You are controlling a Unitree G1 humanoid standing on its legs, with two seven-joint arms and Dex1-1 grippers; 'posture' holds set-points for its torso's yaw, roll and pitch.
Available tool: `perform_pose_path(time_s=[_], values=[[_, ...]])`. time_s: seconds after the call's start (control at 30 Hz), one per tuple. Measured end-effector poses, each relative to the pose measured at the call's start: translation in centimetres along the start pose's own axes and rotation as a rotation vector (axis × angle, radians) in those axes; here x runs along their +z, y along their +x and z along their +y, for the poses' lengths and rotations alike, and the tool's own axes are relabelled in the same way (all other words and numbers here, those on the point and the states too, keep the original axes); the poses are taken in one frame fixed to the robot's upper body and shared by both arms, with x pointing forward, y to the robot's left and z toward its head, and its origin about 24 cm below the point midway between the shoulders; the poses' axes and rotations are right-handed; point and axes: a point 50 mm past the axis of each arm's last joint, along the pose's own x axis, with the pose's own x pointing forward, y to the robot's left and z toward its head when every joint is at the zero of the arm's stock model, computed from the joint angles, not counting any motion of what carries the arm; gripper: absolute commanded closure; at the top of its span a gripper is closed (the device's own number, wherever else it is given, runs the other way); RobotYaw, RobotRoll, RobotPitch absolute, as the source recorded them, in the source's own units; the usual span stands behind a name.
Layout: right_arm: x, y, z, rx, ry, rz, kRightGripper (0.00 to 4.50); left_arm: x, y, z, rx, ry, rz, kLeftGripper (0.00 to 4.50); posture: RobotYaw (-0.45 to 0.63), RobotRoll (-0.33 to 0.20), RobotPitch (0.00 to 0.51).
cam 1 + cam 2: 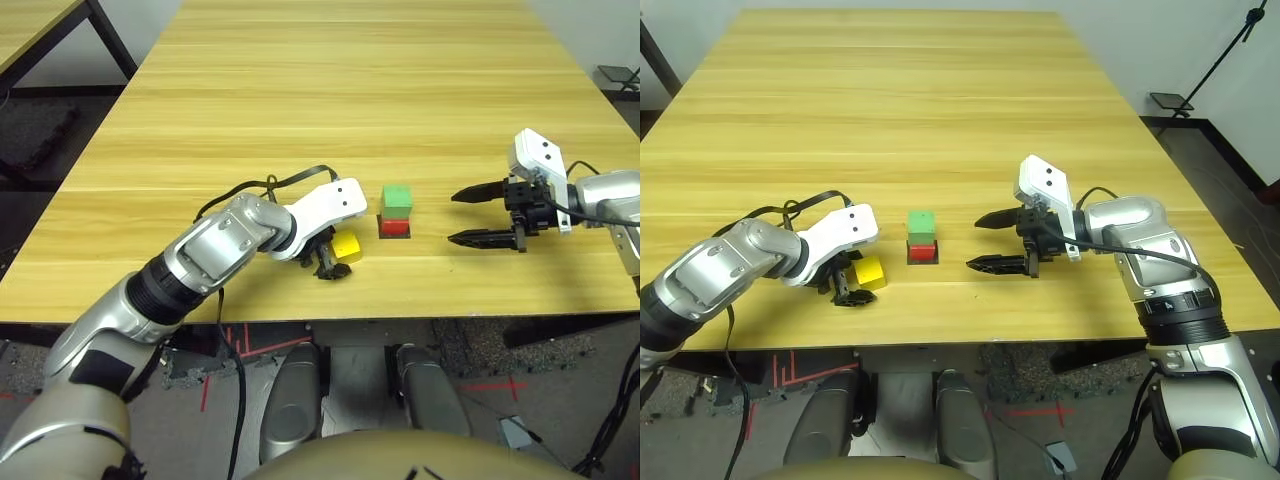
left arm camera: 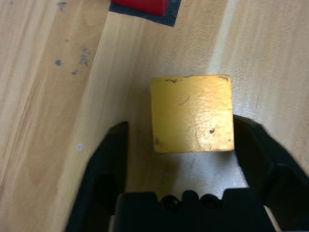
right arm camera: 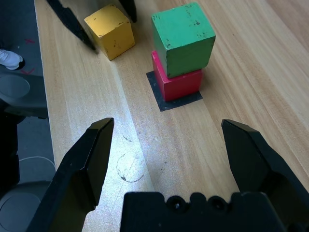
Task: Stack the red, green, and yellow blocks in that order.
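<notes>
Yellow between the left fingers, stack just off to the right

Looking at the left gripper [image 2: 181,123] first: open, straddling the yellow block [image 2: 193,113] down on the table [image 1: 300,100]. Clear gap on one side, one finger [image 2: 258,152] right up beside the cube on the other; can't tell about actual contact. Definitely not a proper grip.

Now for the bit to watch: green block [image 1: 396,207] on top of red block [image 3: 181,87], over the black patch [image 3: 160,99], a short way to the robot's right of yellow and slightly farther out. No long axis on a cube, so just square up to the faces. Left hand much nearer, so probably best to close there, lift above green, then carry right and a bit forward. Right gripper [image 3: 168,122] wide open and empty, across the stack from yellow. Probably best kept out of the way, tbh.
</notes>
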Motion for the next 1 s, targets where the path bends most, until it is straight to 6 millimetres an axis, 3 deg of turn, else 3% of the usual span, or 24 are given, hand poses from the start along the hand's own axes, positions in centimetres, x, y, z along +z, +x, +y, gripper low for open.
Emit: perform_pose_path(time_s=[0.1, 0.23, 0.37, 0.47, 0.63, 0.83, 1.0], values=[[0.0, -0.1, -0.1, -0.005, 0.003, -0.001, 0.0, 0.3, -0.9, 0.3, -0.008, 0.025, 0.007, 2.5, 0.05, -0.084, 0.108], [-0.1, -0.1, -0.1, -0.012, 0.004, -0.001, 0.0, 3.3, -3.5, 1.4, 0.031, 0.103, -0.062, 2.49, 0.06, -0.073, 0.1], [-0.1, -0.2, -0.1, -0.017, 0.001, -0.002, 0.0, 7.5, -7.3, 3.0, 0.079, 0.204, -0.149, 2.49, 0.06, -0.061, 0.089], [-0.1, -0.2, -0.2, -0.021, 0.001, -0.003, 0.0, 9.3, -8.9, 4.0, 0.09, 0.249, -0.19, 2.49, 0.06, -0.056, 0.086], [-0.4, -0.2, -0.2, -0.031, 0.008, -0.006, 0.0, 11.3, -8.3, 5.4, 0.052, 0.286, -0.207, 2.49, 0.03, -0.053, 0.083], [-1.3, -0.1, 0.3, -0.034, 0.038, 0.0, 0.0, 11.5, -5.1, 5.4, -0.098, 0.27, -0.15, 2.49, 0.0, -0.048, 0.086], [-1.4, -0.1, 0.7, -0.04, 0.044, 0.0, 0.0, 12.2, -3.8, 5.4, -0.14, 0.304, -0.122, 2.49, -0.01, -0.041, 0.087]])
